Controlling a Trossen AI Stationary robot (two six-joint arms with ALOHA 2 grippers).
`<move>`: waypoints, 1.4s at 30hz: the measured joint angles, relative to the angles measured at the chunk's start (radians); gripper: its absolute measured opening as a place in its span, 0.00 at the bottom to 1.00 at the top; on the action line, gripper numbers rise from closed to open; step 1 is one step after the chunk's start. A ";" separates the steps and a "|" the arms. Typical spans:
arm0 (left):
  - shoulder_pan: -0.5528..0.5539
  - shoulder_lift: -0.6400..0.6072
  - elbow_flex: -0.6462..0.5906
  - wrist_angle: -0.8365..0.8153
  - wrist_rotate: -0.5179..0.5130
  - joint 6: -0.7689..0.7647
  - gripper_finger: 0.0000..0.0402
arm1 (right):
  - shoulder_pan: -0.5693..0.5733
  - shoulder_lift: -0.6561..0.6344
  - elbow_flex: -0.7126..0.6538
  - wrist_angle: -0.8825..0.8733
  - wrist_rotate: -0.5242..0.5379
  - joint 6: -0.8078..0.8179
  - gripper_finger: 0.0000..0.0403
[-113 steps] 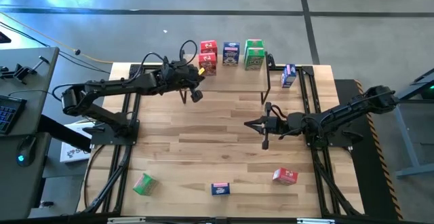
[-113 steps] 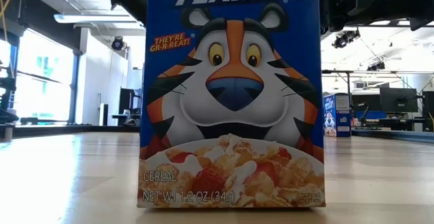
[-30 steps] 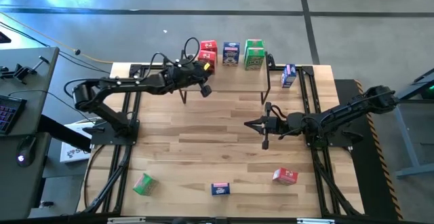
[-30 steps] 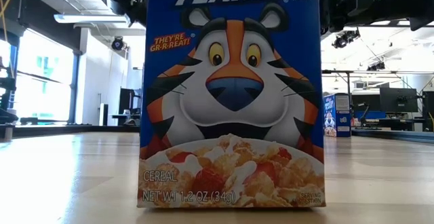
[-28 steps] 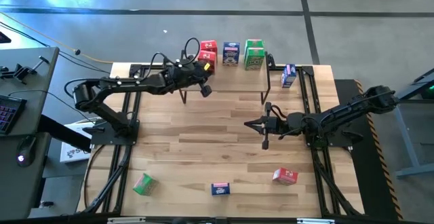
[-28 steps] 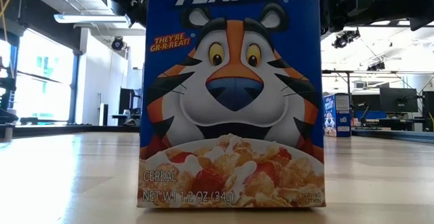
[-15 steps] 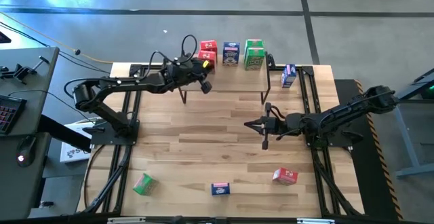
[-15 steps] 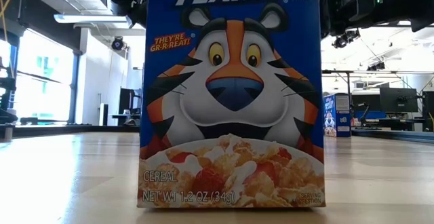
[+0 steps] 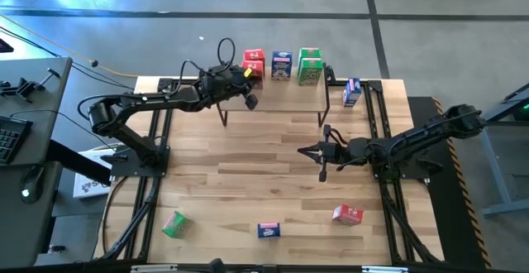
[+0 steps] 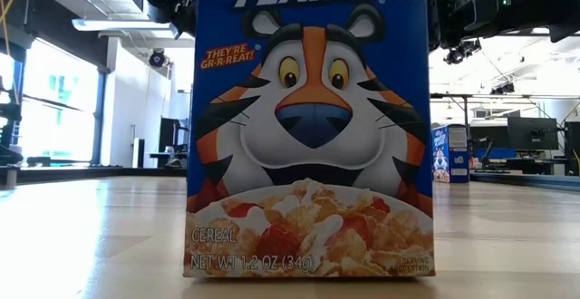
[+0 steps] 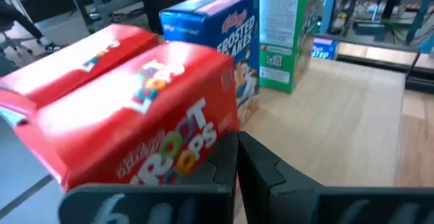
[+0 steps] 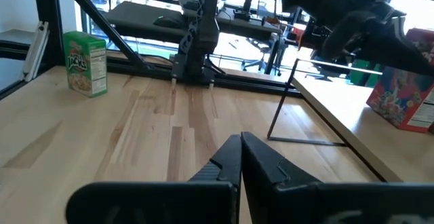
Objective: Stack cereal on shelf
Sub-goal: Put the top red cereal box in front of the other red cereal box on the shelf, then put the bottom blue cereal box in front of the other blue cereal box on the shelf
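Your left gripper point(image 9: 251, 101), fingers closed and empty, hovered just beside the red cereal boxes point(image 9: 253, 64) on the shelf point(image 9: 285, 95); your right gripper point(image 9: 324, 152), also closed, waited mid-table, away from the three loose boxes point(image 9: 269, 230) along the near edge

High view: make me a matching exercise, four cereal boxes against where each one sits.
Things:
1. red box
2. green box
3. stacked green boxes
4. blue box

Places:
A. near left corner of the table
B. on the shelf, at its right end
C. far right of the table, just off the shelf
D. near edge of the table, right side

Pairs: 1-D, 2-A, 3-B, 4-C
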 joint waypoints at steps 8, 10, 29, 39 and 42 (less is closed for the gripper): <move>-0.007 0.000 0.000 0.021 0.011 -0.001 0.00 | 0.000 0.000 0.000 0.000 0.000 0.000 0.00; -0.008 0.000 0.000 0.022 0.015 -0.010 0.00 | 0.000 0.000 0.000 0.000 0.000 0.000 0.00; -0.186 -0.135 -0.193 0.116 0.019 0.018 0.00 | 0.000 0.000 0.000 0.016 0.013 0.018 0.00; -0.275 -0.266 -0.409 0.270 0.018 -0.010 0.00 | 0.020 0.009 0.144 -0.156 0.018 0.161 0.00; -0.294 -0.291 -0.447 0.273 0.018 -0.027 0.00 | 0.050 0.044 0.203 -0.231 0.018 0.198 0.01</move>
